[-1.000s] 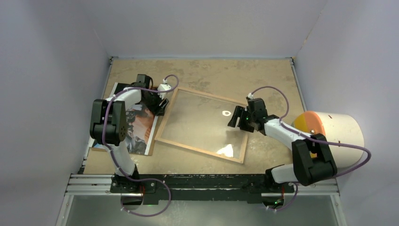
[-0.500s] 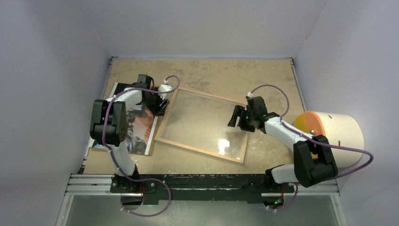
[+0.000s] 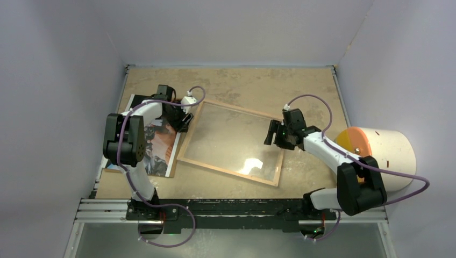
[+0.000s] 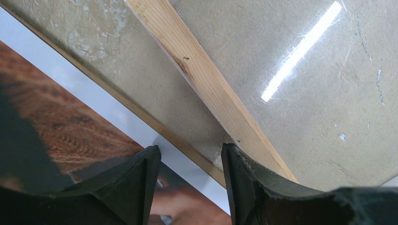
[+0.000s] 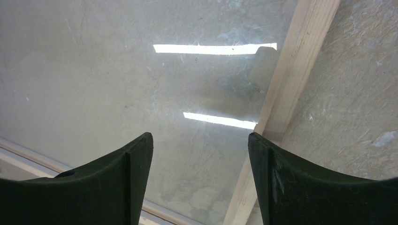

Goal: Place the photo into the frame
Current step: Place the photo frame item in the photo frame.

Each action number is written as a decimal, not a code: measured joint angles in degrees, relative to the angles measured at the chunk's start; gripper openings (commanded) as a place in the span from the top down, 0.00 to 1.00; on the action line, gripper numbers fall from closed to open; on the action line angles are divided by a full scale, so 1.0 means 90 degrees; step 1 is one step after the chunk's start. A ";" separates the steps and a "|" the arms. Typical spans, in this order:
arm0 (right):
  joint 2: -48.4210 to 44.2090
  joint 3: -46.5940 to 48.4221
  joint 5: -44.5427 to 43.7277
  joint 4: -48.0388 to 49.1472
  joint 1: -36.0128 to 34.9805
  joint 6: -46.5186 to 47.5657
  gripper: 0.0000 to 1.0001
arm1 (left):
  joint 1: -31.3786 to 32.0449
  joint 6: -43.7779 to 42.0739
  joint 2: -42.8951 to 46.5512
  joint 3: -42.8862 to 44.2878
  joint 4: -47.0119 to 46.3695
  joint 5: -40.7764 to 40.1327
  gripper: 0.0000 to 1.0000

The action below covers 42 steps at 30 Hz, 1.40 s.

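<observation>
Mid-table, the frame lies wood face up w/ a clear sheet in it. The photo lies just beside its left rail, not yet in. L gripper hangs half-spread over the gap btwn photo and frame, nothing in it. R gripper stands wide over the right rail, also empty. From the room, the next job is prob. picking up the photo. It is best nipped by its white border alone, low and shallow, w/out catching the brown edge under it. Then slide it flat over the rails while R pins the frame so it can't skate. Hard to tell whether the L finger touches the rail or only nears it, or whether the sheet is seated or loose. L arm covers much of the photo, and glare hides part of the sheet.
</observation>
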State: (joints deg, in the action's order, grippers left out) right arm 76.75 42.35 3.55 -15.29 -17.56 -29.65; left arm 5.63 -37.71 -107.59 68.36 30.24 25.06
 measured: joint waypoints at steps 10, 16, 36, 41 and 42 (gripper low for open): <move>0.0199 -0.0114 0.0019 0.0231 -0.0002 0.0015 0.25 | 0.0000 -0.0002 0.0012 0.0000 -0.0005 0.0000 0.46; 0.0333 -0.0124 -0.0012 0.0347 -0.0010 0.0015 0.27 | 0.0002 -0.0002 0.0036 -0.0012 -0.0017 0.0002 0.46; 0.1069 0.0542 -0.1275 -0.0160 -0.0840 -0.0085 0.24 | -0.0083 -0.0097 0.0066 -0.0053 -0.0044 0.0180 0.45; 0.1098 0.1005 -0.1280 -0.0780 -0.0823 -0.0129 0.22 | -0.0126 -0.0107 0.0051 -0.0036 -0.0022 0.0250 0.45; 0.1098 0.1154 -0.1287 -0.0945 -0.0801 -0.0126 0.22 | -0.0151 -0.0112 0.0049 -0.0029 -0.0015 0.0294 0.46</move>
State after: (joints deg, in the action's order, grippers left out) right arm 86.63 52.73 -8.03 -23.79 -24.77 -30.79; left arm 4.27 -38.72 -107.15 68.10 30.11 27.70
